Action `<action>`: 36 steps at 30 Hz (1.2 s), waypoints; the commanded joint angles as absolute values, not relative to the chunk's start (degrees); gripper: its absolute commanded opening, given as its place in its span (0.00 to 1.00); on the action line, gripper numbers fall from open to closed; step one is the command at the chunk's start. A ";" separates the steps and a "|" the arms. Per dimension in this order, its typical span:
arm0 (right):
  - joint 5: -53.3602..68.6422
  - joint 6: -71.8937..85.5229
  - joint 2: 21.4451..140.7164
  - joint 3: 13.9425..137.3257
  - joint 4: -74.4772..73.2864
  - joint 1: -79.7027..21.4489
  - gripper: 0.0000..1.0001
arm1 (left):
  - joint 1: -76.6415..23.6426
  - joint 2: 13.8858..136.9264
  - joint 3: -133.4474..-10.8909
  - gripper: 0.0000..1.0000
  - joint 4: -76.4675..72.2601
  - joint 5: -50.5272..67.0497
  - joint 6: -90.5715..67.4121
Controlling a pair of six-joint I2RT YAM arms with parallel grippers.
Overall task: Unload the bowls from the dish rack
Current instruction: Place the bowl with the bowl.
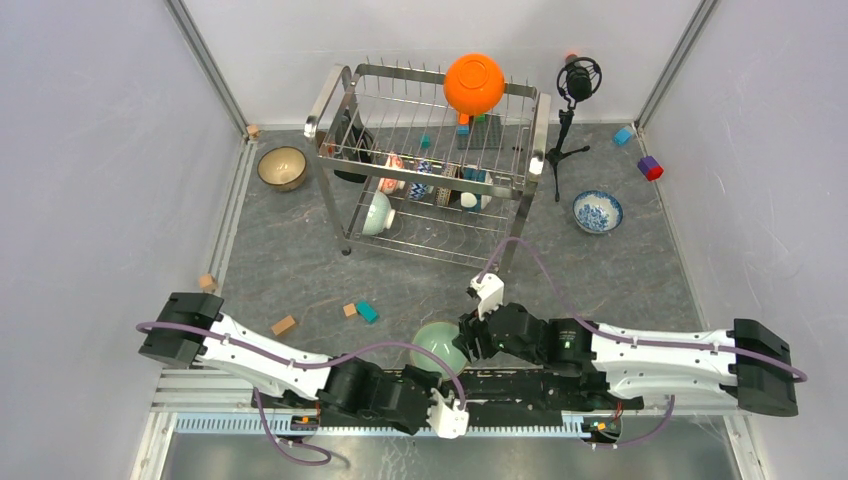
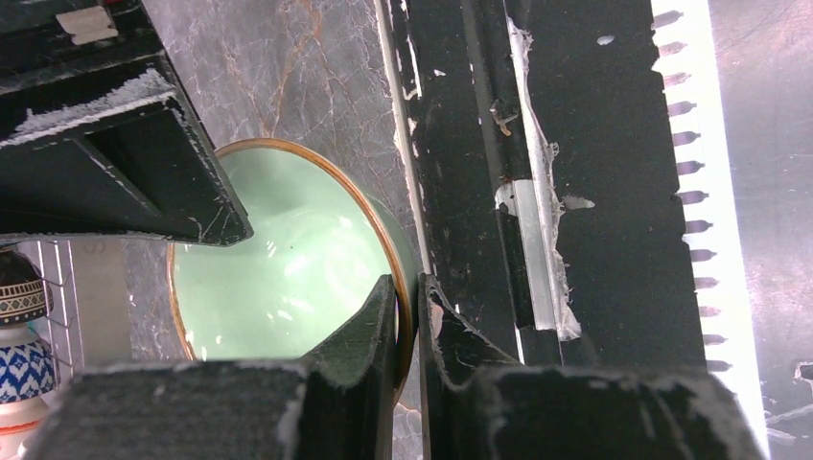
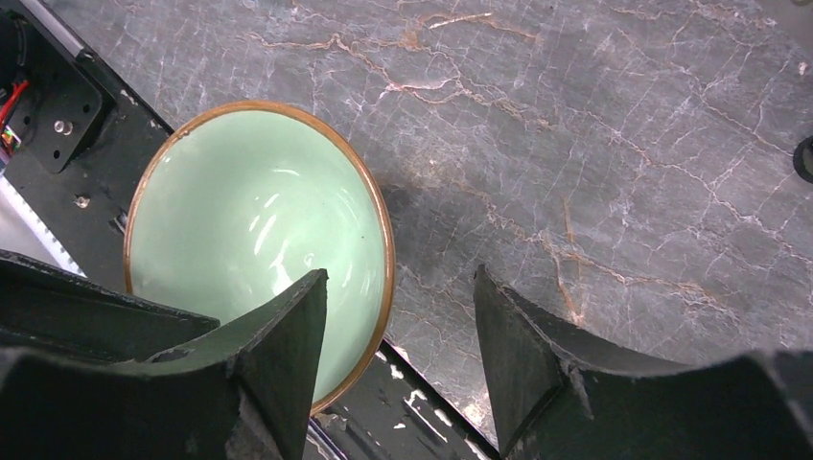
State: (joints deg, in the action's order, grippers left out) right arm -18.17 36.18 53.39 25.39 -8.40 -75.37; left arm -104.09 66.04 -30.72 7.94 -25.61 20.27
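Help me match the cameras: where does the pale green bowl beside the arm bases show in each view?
Top external: pale green bowl at bottom centre, between both wrists.
Left wrist: centre-left, rim pinched by the left fingers.
Right wrist: left half, behind one right finger.
Shared landmark: the grey marbled table, beside the bowl in all three.

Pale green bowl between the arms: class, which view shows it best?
Right wrist: the pale green bowl shows nearly its whole rim and inside. Left wrist shows the left claw pinching its rim, half hidden. Top external shows it small.
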 commanded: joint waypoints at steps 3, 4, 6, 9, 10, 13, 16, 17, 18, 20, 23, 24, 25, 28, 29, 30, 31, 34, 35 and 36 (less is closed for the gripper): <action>-19.23 36.32 55.78 27.77 -6.44 -75.28 0.61 | -105.07 63.90 -30.85 0.02 2.24 -29.62 23.38; -19.28 36.30 56.15 27.77 -6.56 -75.04 0.60 | -105.21 63.75 -30.72 0.02 2.12 -29.70 23.41; -19.78 36.38 56.50 27.73 -6.78 -74.97 0.59 | -105.24 63.34 -30.67 0.02 2.04 -29.88 23.58; -19.59 36.64 57.01 27.85 -6.51 -74.71 0.56 | -105.38 62.73 -30.60 0.02 2.12 -30.22 24.06; -19.23 36.60 57.32 28.03 -6.55 -74.62 0.55 | -105.44 62.47 -30.59 0.02 2.13 -30.32 24.16; -18.43 36.63 58.26 28.39 -5.86 -74.53 0.52 | -105.50 61.75 -30.42 0.02 2.12 -30.58 24.17; -17.53 36.96 59.07 28.52 -4.75 -74.44 0.49 | -105.56 61.63 -30.41 0.02 2.14 -30.76 24.21; -17.45 37.05 59.32 28.69 -4.58 -74.44 0.48 | -105.56 61.61 -30.31 0.02 2.15 -30.76 24.14; -17.37 37.10 59.45 28.81 -4.49 -74.36 0.47 | -105.56 61.61 -30.28 0.02 2.14 -30.84 24.02; -17.22 37.13 59.76 29.04 -4.42 -74.28 0.44 | -105.64 61.63 -30.24 0.02 2.12 -30.85 23.87; -16.98 37.13 59.94 29.18 -4.33 -74.03 0.39 | -105.66 61.74 -30.23 0.02 2.09 -30.85 24.00; -16.81 37.09 60.04 29.18 -4.22 -74.01 0.37 | -105.65 61.85 -30.26 0.02 2.03 -30.85 24.06; -16.65 37.16 60.05 29.18 -4.07 -73.94 0.35 | -105.65 61.94 -30.32 0.02 2.02 -30.85 24.24; -16.12 37.19 60.28 29.18 -3.88 -73.67 0.30 | -105.66 62.15 -30.45 0.02 1.94 -31.02 24.18; -15.99 37.20 60.29 29.20 -3.82 -73.61 0.28 | -105.66 62.21 -30.50 0.02 1.89 -31.07 24.18; -15.84 37.30 60.29 29.20 -3.84 -73.50 0.27 | -105.65 62.30 -30.50 0.02 1.89 -31.11 24.22; -15.75 37.32 60.29 29.18 -3.71 -73.43 0.25 | -105.63 62.31 -30.48 0.02 1.87 -31.18 24.09; -15.52 37.43 60.23 29.18 -3.70 -73.30 0.18 | -105.64 62.42 -30.50 0.02 1.65 -31.42 23.84; -15.38 37.38 60.16 29.18 -3.62 -73.24 0.15 | -105.64 62.51 -30.50 0.02 1.47 -31.54 23.84; -15.37 37.46 60.12 29.18 -3.65 -73.25 0.10 | -105.60 62.63 -30.43 0.02 1.30 -31.62 23.85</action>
